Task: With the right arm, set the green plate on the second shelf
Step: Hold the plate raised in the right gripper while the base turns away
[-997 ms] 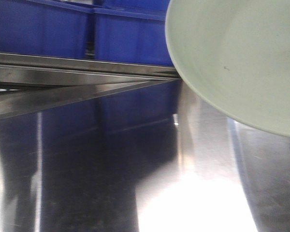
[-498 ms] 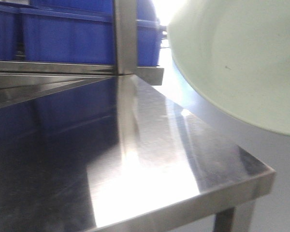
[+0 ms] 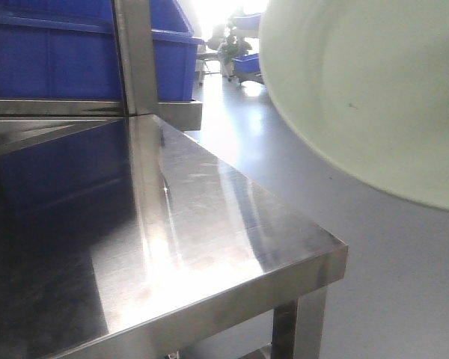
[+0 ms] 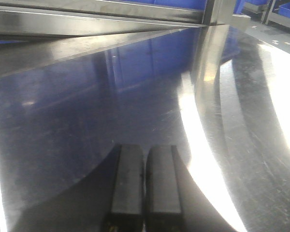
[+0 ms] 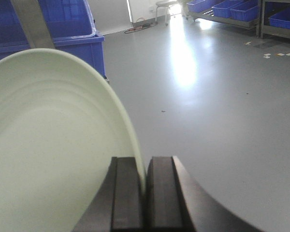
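Observation:
The green plate (image 3: pixel 374 90) fills the upper right of the front view, held on edge and tilted, off to the right of the steel shelf's corner and above the floor. In the right wrist view the green plate (image 5: pixel 48 145) stands at the left with its rim pinched between my right gripper (image 5: pixel 145 166)'s black fingers, which are shut on it. My left gripper (image 4: pixel 145 157) is shut with nothing between its fingers, low over the steel shelf surface (image 4: pixel 135 87).
The steel shelf surface (image 3: pixel 194 217) ends in a corner at the lower right, with an upright post (image 3: pixel 138 60) behind. Blue bins (image 3: pixel 52 52) stand behind the shelf rail. Grey floor (image 5: pixel 217 96) stretches to the right, with more blue bins (image 5: pixel 232 7) far off.
The view has swung right: the shelf's post and corner moved leftward and open floor came into sight. The plate stays in the same place in the front view.

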Robot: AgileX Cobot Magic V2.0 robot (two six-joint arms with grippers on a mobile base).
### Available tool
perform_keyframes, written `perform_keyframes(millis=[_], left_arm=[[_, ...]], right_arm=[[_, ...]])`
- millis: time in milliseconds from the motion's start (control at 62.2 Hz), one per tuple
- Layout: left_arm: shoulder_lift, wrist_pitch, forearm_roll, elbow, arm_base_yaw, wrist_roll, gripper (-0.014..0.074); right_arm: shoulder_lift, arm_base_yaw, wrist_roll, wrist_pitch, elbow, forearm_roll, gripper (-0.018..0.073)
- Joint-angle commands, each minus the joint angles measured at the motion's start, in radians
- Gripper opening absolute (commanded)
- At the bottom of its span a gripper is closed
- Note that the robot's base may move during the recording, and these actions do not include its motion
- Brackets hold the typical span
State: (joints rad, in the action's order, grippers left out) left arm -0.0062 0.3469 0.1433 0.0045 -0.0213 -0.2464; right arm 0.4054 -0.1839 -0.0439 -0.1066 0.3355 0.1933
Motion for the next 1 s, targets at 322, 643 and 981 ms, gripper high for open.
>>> perform_keyframes(millis=[322,643,981], left_arm=[[-0.021,-0.068,0.002,0.032,-0.005,0.001,0.0124],[-0.021,-0.068,0.002,0.032,-0.005,0.001,0.0124],[-0.021,-0.068,0.002,0.032,-0.005,0.001,0.0124]], right_arm=[[-0.001,0.007,0.000,0.112,0.034,0.004,0.0057],[-0.001,0.007,0.000,0.112,0.034,0.004,0.0057],[-0.001,0.007,0.000,0.112,0.034,0.004,0.0057]])
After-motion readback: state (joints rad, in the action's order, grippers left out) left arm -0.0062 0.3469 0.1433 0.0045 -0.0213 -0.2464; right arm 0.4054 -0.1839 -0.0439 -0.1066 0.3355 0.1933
